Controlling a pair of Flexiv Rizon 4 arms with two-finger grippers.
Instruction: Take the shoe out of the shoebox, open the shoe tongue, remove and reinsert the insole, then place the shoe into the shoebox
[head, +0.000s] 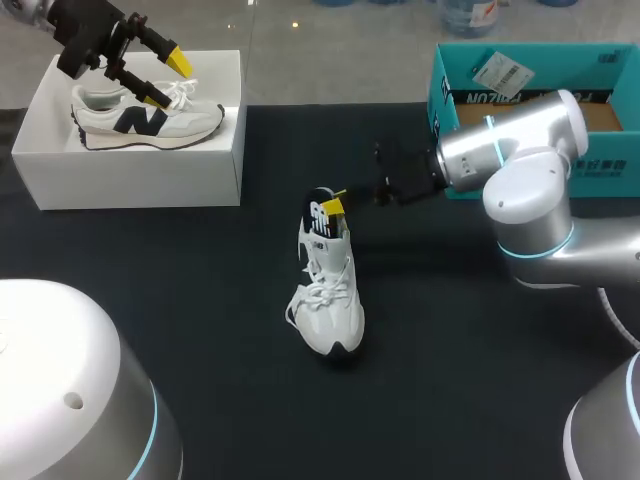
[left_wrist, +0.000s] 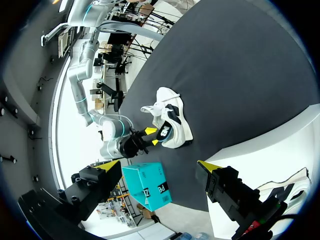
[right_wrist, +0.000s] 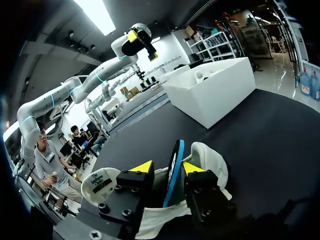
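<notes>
A white sneaker (head: 330, 300) lies on the black table, toe toward the front edge. A black insole with a blue edge (right_wrist: 175, 167) stands upright in its opening. My right gripper (right_wrist: 167, 169) straddles the insole at the heel. The jaws are open, with a gap between one fingertip (right_wrist: 142, 166) and the insole. In the head view the right gripper (head: 338, 206) comes in from the right beside the insole (head: 320, 212). My left gripper (head: 167, 80) hangs open and empty above the white shoebox (head: 130, 180).
A second white sneaker (head: 145, 115) lies inside the white shoebox at the back left. A teal cardboard box (head: 470, 95) stands at the back right, behind my right arm. Bare black table surrounds the sneaker in the middle.
</notes>
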